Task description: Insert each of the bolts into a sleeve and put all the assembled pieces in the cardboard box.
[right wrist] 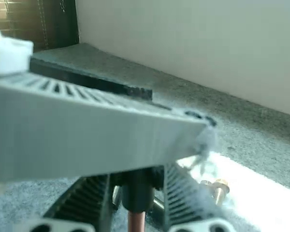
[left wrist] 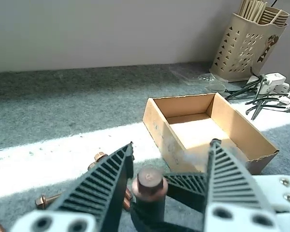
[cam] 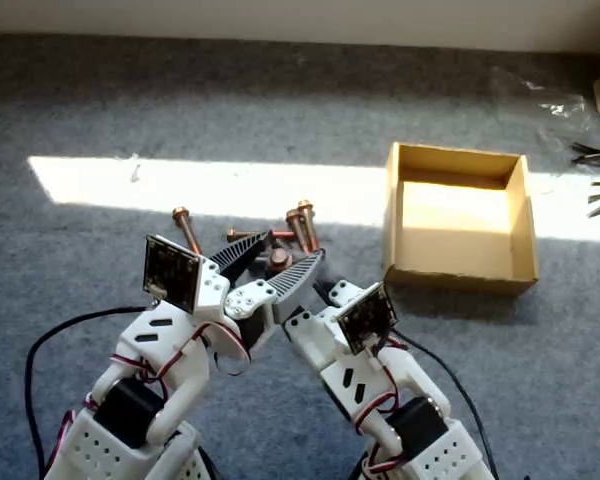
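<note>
My left gripper (left wrist: 172, 144) stands wide open, its two ribbed fingers on either side of a black sleeve (left wrist: 149, 209) with a copper bolt head (left wrist: 150, 181) on top. My right gripper (right wrist: 137, 182) is shut on that sleeve (right wrist: 137, 191), and a copper shaft (right wrist: 135, 223) shows at one end. In the high view both grippers meet at the bolt head (cam: 278, 260), left of the cardboard box (cam: 460, 268). Loose copper bolts (cam: 185, 228) (cam: 302, 224) (cam: 246, 236) lie on the carpet just beyond the grippers. The box (left wrist: 232, 123) is empty.
Grey carpet with a bright sun stripe across the bolts and box. A beige utensil holder (left wrist: 246, 41), white plugs and dark cables (left wrist: 268, 94) sit beyond the box at the far right. More loose bolts (left wrist: 99, 157) (left wrist: 43, 199) lie near the left gripper.
</note>
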Robot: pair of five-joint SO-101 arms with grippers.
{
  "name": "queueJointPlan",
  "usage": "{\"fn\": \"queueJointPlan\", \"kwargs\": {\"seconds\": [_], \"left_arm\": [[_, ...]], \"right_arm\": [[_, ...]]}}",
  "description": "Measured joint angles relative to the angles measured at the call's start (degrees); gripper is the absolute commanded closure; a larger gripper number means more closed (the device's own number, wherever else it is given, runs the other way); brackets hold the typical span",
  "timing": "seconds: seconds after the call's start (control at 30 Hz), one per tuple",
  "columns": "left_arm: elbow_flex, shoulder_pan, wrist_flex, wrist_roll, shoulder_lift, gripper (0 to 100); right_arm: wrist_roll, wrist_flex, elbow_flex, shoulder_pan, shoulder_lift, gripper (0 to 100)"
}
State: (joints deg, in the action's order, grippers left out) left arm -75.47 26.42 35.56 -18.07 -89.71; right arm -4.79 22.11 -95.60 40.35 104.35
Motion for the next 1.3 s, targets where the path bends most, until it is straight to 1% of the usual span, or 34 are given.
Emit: {"fn": "queueJointPlan", "kwargs": {"seconds": [0.23, 0.37, 0.43, 0.53, 0.6, 0.77, 0.87, 0.97, 1.07, 1.2, 1.3], "left_arm": [[0.09, -0.62, 0.0, 0.0, 0.0, 76], [1.58, -5.54, 0.0, 0.0, 0.0, 76], [2.2, -8.0, 0.0, 0.0, 0.0, 76], [3.43, -11.87, 0.0, 0.0, 0.0, 76], [3.96, -13.27, 0.0, 0.0, -0.18, 76], [4.13, -14.33, 0.0, 0.0, -0.35, 76], [2.9, -14.77, 1.85, 0.0, -0.44, 83], [2.11, -16.0, 3.78, 0.0, -0.35, 93], [2.02, -16.79, 5.27, 0.0, -0.35, 99], [2.02, -16.88, 8.09, 0.0, -0.35, 99], [0.88, -16.88, 10.11, 0.0, -0.35, 99]], "right_arm": [[0.0, 0.0, 0.0, 0.0, 0.09, 99.3], [0.0, 2.64, 0.0, 0.0, 0.09, 99.2], [0.0, 5.63, 0.0, -0.44, 0.09, 99.2], [0.0, 10.73, 0.0, -3.52, 0.09, 99.2], [0.0, 12.75, 0.09, -7.03, 0.09, 99.2], [-0.09, 17.58, 1.23, -16.18, 0.09, 99.2], [-1.05, 20.48, 3.78, -18.2, 0.09, 99.2], [-4.48, 24.18, 6.86, -18.55, 0.09, 99.2], [-5.27, 26.2, 10.2, -18.99, 0.09, 99.2], [-5.36, 28.84, 14.68, -19.16, 0.09, 99.2], [-5.45, 29.19, 19.25, -21.54, -1.49, 99.2]]}}
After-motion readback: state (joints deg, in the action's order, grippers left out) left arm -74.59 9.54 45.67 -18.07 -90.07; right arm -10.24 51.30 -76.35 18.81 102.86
